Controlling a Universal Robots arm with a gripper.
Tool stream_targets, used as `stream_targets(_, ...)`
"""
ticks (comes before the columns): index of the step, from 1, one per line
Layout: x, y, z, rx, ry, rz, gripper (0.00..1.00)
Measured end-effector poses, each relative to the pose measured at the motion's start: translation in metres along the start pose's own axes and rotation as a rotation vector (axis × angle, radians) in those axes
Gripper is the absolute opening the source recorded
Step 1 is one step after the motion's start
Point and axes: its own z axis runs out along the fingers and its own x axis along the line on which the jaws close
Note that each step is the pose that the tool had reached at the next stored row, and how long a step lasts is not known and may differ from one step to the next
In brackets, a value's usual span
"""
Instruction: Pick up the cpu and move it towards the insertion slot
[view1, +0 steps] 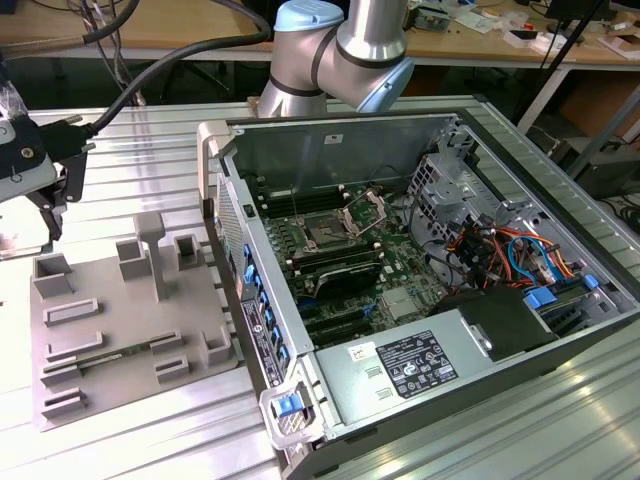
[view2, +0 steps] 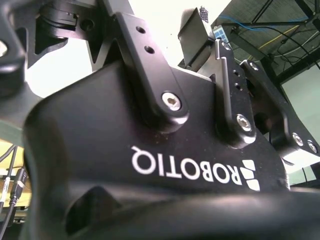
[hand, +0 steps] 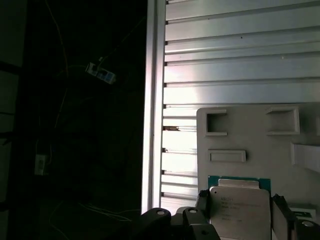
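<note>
Closest in, in the first wrist view, the gripper (hand: 241, 212) has its two black fingers (hand: 202, 201) pressed against opposite edges of the cpu (hand: 239, 207), clamped on it with the jaws only as far apart as the chip is wide. The silvery top of the cpu faces the camera, and a thin green border shows along one side. Behind it lies the grey tray (hand: 250, 135) with its raised rectangular frames, resting on the ribbed metal table (hand: 225, 50). The chip sits over the part of the tray nearest the table's edge, and past that edge the floor is dark, with a few cables. In the second wrist view the gripper's black body sits right up against the lens, its link arms and screw heads plain to see. I cannot tell from there what sits between the tips. In the exterior view the gripper hangs at the far left, its fingers pointing down, just above the tray's far corner and seemingly clear of it. The slot (view1: 325, 236) lies inside the open case (view1: 330, 145) to the exterior view's right, its steel bracket tilted up, well apart from the gripper. The arm (view1: 340, 50) reaches in from behind the case.
</note>
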Motion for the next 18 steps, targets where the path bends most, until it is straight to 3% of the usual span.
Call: stream_targets(18,0.0,0.0003,-0.0064,0.0001,0.0,0.0,0.55)
